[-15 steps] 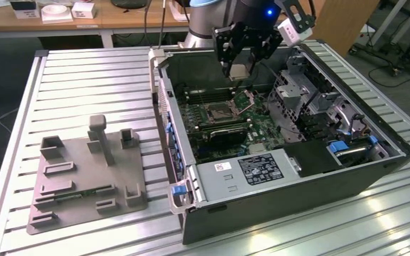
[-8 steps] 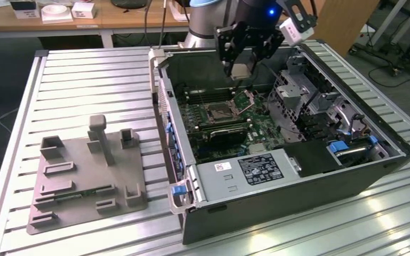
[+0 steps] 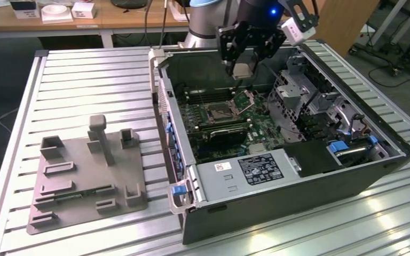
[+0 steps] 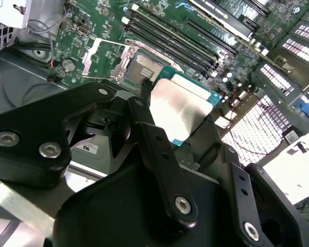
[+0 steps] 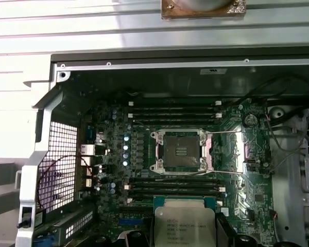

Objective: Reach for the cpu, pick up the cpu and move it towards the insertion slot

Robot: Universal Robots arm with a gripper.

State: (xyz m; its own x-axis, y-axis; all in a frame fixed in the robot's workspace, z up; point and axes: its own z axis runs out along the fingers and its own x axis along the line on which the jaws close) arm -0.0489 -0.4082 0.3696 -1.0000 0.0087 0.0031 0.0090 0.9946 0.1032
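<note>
The cpu (image 3: 242,71), a thin square chip with a pale metal top and green edge, hangs above the open computer case. My gripper (image 3: 244,63) is shut on it. In the second wrist view the cpu (image 4: 179,109) sits between the black fingers (image 4: 153,138), just beside the insertion slot (image 4: 143,66). The insertion slot (image 3: 221,111) is a square socket with a dark centre and silver frame on the green motherboard, its hinged plate (image 3: 247,100) raised. In the first wrist view the cpu (image 5: 184,222) is apart from the insertion slot (image 5: 179,150), with memory slots between them.
The case walls (image 3: 164,101) ring the motherboard. A drive cage (image 3: 298,88) and a power supply (image 3: 258,169) stand beside the socket. To the exterior view's left, a grey plastic fixture (image 3: 84,170) with a green memory stick (image 3: 84,193) lies on the ribbed metal table (image 3: 91,80).
</note>
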